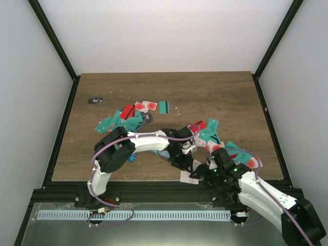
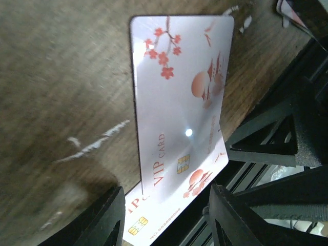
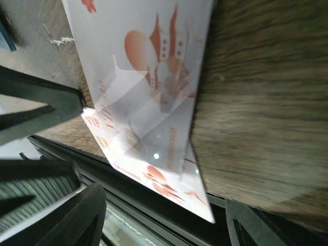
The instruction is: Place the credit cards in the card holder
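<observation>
Left end effector (image 2: 165, 207) hangs partly open, straddling white credit cards (image 2: 179, 102).

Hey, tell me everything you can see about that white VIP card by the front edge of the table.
The white VIP card is a thin, glossy plastic rectangle with rounded corners, printed with red blossoms, a red sun and pagoda, gold "VIP CARD" lettering and a gold chip. It lies face up on the wooden table by its near edge, overlapping a second matching card beneath it. The left hand hangs open over one end; contact cannot be judged.
</observation>
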